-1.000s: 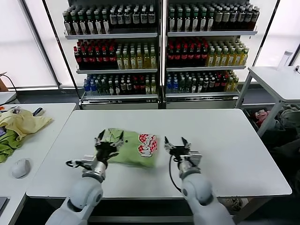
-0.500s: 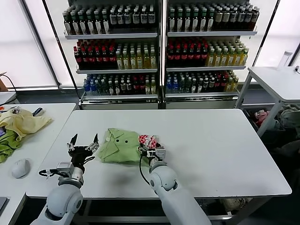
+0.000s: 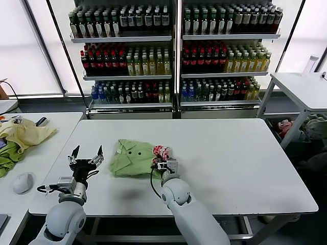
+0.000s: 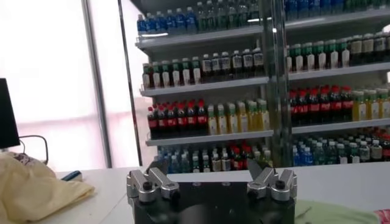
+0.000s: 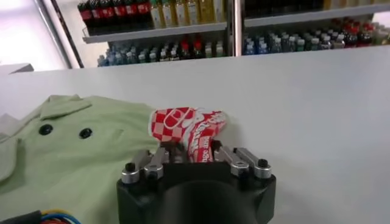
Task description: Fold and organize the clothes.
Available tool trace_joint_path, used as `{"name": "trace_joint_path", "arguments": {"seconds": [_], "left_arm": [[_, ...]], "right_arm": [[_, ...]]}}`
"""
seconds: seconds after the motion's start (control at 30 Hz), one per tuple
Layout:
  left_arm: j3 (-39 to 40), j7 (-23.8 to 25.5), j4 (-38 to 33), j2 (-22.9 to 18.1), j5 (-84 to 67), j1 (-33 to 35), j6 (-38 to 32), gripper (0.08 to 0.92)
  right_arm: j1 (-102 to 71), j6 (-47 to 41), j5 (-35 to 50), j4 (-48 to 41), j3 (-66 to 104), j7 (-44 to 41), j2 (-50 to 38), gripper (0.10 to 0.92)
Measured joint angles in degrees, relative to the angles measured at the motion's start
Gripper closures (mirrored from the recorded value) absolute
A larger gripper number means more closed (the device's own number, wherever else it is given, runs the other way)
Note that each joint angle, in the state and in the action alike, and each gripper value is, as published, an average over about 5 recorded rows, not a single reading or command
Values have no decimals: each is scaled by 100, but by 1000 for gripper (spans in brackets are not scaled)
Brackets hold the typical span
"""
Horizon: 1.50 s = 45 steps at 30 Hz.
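Note:
The light green collared shirt lies partly folded on the white table, left of centre. Its red-and-white graphic is bunched up at its right edge. My right gripper is at that edge, closing on the printed fold. In the right wrist view the printed cloth runs down between the fingers of the right gripper, beside the shirt's collar and dark buttons. My left gripper is open and empty, apart from the shirt on its right. The left wrist view shows the left gripper spread wide.
A pale yellow garment and a darker green cloth lie on the side table at left, with a grey mouse. Bottle shelves stand behind the table. Another white table is at the far right.
My left gripper left the shirt's collar side and moved off to the left, open. My right gripper moved left to the shirt's right edge and began closing on the printed part, which bunched up.

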Motion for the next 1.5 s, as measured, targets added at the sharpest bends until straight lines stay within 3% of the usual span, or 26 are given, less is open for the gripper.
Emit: {"name": "trace_joint_path", "arguments": {"seconds": [0.33,0.7,0.8,1.07,1.5], "left_arm": [[64,29,28,44,-16,8,3,177],[200,80,37,-14,20,3,47,177],[214,91,36,-3,20,-19,67,177],[250,111,3,23,23,-2,92,177],[249,231,-161,-68,138,167,37,177]], "right_arm": [[287,-73,-589,-73,216,-761,-860,842],[1038,427,-1400,-765,359,-2083,-1590,846],[1172,560,-1651,-927,379,-2339,-1683,794],[921,912,-2041,-779,718,-2319,-1820,563],[-743,1406,-1672,997,1922,-1730,-2002,225]]}}
